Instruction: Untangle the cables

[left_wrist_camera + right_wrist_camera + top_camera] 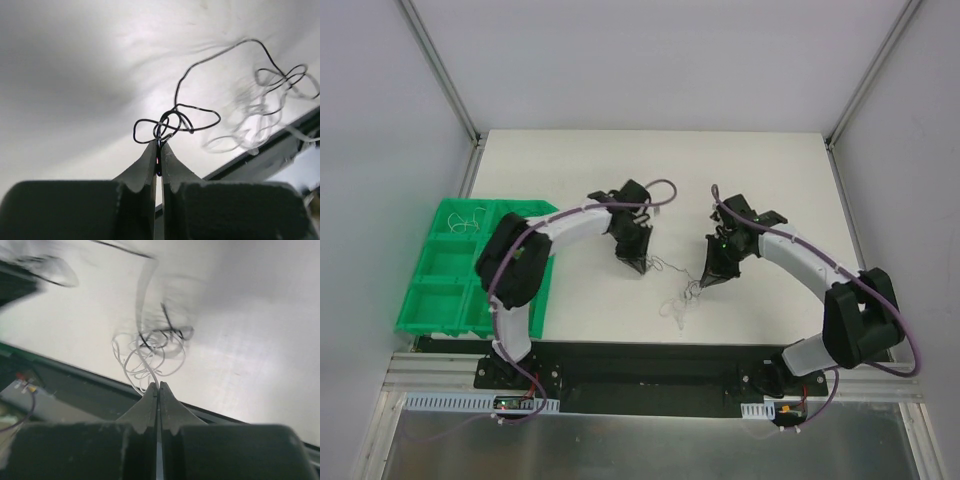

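— Fingers on the left arm: how did they stand?
— Pressed tight together, tip to tip, with a black strand pinched between them. Its small loops bunched right at the tips. One long curl ran up and off to the right above the white worktop.
— And the right fingers?
— Closed just as tightly, on the white coils, which fanned out from the tips in thin rings. A few dark threads crossed them further out, blurred.
— Did the overhead camera show any of that?
— Hardly. From above, both sets of fingers pointed down and inward near the middle of the worktop, a little apart. The hair-thin cables were strung between them, and a small pale clump sat just beside the right tips, on the near side. Whether anything was gripped could not be read there; only the wrist views settled it.
— Anything the wrist views missed?
— A green tray at the left edge of the worktop. A loose pale strand lay in one of its far compartments.
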`<action>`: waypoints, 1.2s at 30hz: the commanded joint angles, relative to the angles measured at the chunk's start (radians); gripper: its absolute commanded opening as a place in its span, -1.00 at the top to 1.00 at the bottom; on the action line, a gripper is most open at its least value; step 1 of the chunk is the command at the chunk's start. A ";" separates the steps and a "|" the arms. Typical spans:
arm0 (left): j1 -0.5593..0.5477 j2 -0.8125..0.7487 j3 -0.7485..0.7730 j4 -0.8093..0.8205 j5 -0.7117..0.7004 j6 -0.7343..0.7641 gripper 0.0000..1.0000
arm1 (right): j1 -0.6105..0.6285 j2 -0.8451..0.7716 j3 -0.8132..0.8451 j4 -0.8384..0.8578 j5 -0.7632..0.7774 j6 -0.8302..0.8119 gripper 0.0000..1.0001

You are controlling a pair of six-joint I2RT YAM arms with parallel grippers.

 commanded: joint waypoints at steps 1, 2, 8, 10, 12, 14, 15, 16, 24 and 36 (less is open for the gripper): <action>0.160 -0.338 -0.069 -0.060 -0.419 -0.022 1.00 | -0.050 -0.119 0.102 -0.234 0.381 -0.050 0.99; 0.196 -0.405 -0.081 -0.073 -0.480 -0.018 1.00 | -0.067 -0.129 0.120 -0.272 0.461 -0.056 0.99; 0.261 -0.686 -0.060 -0.081 -0.751 0.112 1.00 | -0.110 -0.166 0.258 -0.404 0.722 -0.125 0.99; 0.261 -0.711 -0.022 -0.085 -0.781 0.158 1.00 | -0.119 -0.163 0.289 -0.420 0.754 -0.127 0.99; 0.264 -0.716 0.001 -0.100 -0.834 0.168 1.00 | -0.141 -0.151 0.307 -0.430 0.774 -0.122 0.99; 0.267 -0.720 0.017 -0.116 -0.870 0.163 1.00 | -0.171 -0.133 0.320 -0.443 0.774 -0.118 0.99; 0.270 -0.723 0.029 -0.126 -0.874 0.157 1.00 | -0.194 -0.127 0.320 -0.447 0.768 -0.118 0.99; 0.273 -0.723 0.037 -0.131 -0.875 0.153 1.00 | -0.213 -0.120 0.315 -0.449 0.755 -0.115 0.99; 0.369 -0.706 0.179 -0.311 -0.973 -0.027 1.00 | -0.409 -0.111 0.235 -0.421 0.704 -0.141 0.99; 0.415 -0.685 0.173 -0.271 -0.637 -0.030 1.00 | -0.588 0.014 0.258 -0.401 0.616 -0.207 0.99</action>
